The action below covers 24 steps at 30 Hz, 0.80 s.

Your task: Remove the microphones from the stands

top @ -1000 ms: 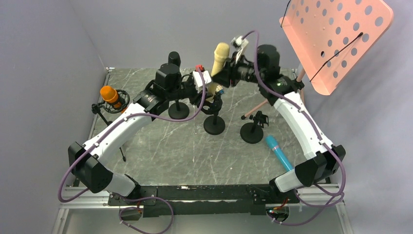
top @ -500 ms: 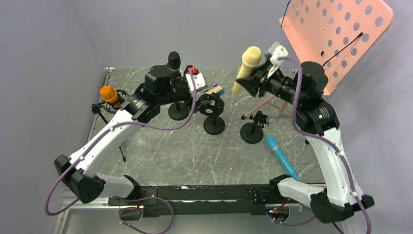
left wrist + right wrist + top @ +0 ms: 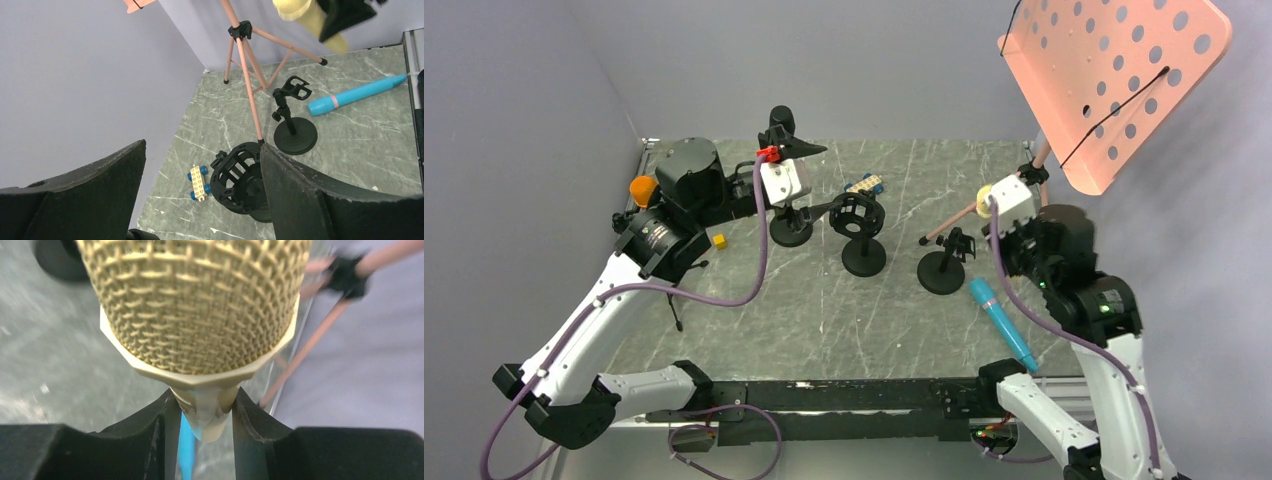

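Observation:
The gold microphone [image 3: 195, 305] is clear of the black shock-mount stand [image 3: 859, 215]. My right gripper [image 3: 202, 425] is shut on the handle just below the mesh head. From above, only a sliver of the microphone [image 3: 984, 193] shows over the right gripper [image 3: 1002, 215], right of the clip stand. In the left wrist view the microphone [image 3: 305, 12] hangs high above the table. My left gripper [image 3: 799, 148] is open and holds nothing, up and left of the mount. The empty mount [image 3: 240, 177] shows between its fingers [image 3: 320, 200].
A black clip stand [image 3: 944, 265] and a blue microphone [image 3: 999, 320] lie below the right gripper. A pink music stand [image 3: 1114, 80] rises at the back right. An orange microphone [image 3: 644, 190], a black microphone on a stand [image 3: 781, 122], a toy brick car [image 3: 864, 185] and a yellow block [image 3: 719, 240] sit on the left half.
The right arm carried the gold microphone off the shock mount, to the right and lower. The left gripper opened and drew back left from the mount.

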Available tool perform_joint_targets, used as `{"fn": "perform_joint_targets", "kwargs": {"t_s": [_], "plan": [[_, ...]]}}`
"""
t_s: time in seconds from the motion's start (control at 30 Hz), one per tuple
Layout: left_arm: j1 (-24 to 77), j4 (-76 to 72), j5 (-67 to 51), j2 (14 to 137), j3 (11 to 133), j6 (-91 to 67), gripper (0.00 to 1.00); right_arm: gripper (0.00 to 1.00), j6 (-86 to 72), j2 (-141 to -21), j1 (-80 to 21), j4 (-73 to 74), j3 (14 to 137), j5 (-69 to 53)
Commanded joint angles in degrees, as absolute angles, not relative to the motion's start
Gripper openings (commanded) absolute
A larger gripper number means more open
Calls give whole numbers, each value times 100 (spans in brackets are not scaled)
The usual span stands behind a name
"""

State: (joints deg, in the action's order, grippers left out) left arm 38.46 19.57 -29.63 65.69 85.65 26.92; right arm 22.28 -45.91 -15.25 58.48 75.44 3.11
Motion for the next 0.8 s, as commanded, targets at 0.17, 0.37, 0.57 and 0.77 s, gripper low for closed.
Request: {"fn": "perform_joint_targets", "kwargs": {"t_s": [0.17, 0.37, 0.57, 0.77], "plan": [[3862, 1897, -3292, 6561, 8819, 2711, 89, 0, 2287, -4104, -1212, 6893, 5721, 1336], [3861, 1893, -3322, 6385, 8642, 2659, 92, 0, 2745, -4211, -745, 6684, 5378, 1041], [3725, 2077, -3308, 6242, 8587, 2937, 93, 0, 4189, -4733, 990, 6202, 5188, 105], [3419, 2041, -3125, 6145, 8674, 3063, 94, 0, 5799, -6102, 2881, 6057, 5582, -1223]]}}
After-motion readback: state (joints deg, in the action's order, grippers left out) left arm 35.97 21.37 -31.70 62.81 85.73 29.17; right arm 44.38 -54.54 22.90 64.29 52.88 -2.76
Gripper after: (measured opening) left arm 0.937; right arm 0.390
